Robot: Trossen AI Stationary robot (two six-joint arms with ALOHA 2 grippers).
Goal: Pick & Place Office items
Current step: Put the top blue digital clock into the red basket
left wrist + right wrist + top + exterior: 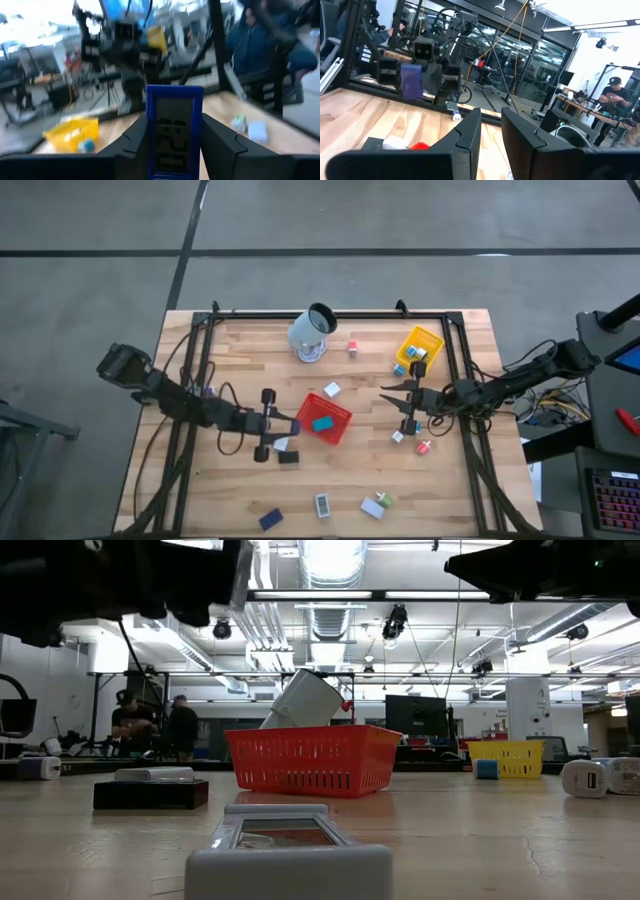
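The left gripper (175, 137) is clamping a blue calculator (174, 131) just beside the red mesh tray's (339, 428) nine o'clock edge, while the empty right gripper (384, 395), fingers slightly apart, is hovering at three o'clock over bare tabletop.

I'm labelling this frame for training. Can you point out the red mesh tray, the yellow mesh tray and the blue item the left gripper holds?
Red mesh tray (337, 430): high view, lower right rim.
Yellow mesh tray (430, 338): high view, right rim.
Blue item (173, 131): left wrist view, its dark front panel.
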